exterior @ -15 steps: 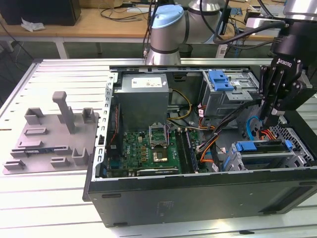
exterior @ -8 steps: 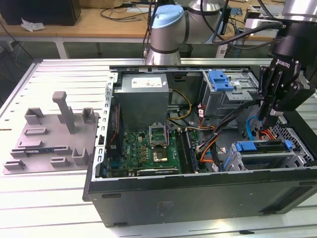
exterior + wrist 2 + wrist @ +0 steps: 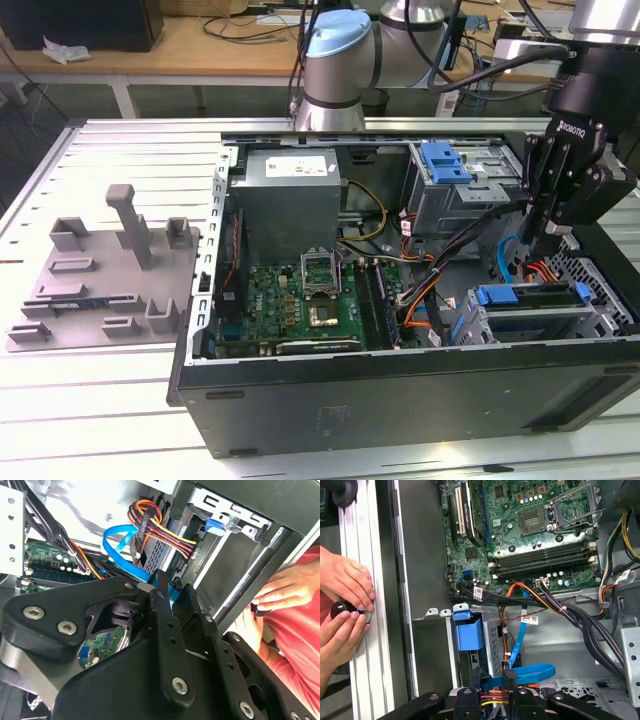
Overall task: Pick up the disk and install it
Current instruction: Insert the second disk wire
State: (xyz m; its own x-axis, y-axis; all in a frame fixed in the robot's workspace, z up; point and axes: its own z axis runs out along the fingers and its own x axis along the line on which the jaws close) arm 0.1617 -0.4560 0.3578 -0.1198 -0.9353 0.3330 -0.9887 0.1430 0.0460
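While the arm reaches down into the open computer case [image 3: 400, 400], the tool [image 3: 541, 240] hangs low inside it, at the end towards the exterior view's right. It is just above a grey drive bay [image 3: 545, 320]. The disk [image 3: 510, 295] appears to sit in that bay, its blue carrier edge showing along the bay's top, near the case's front corner.

In both wrist views the tool [image 3: 172, 587] [image 3: 492, 677] is close to a blue data cable [image 3: 530, 672] and a bundle of red, yellow and black wires [image 3: 165, 535]. I cannot tell whether it is gripping anything.

Further back stands a larger metal cage with a blue latch [image 3: 445, 160]. Beside it is a grey box [image 3: 290, 190] with a white sticker whose print is too small to read. The green motherboard [image 3: 300, 300] carries small white labels, also unreadable.

A grey fixture plate [image 3: 110, 280] lies near the worktop's [image 3: 120, 150] edge on the exterior view's left. In the first wrist view a person's two hands [image 3: 345, 587] rest at the worktop's edge beside the case, around a small black object [image 3: 339, 609].
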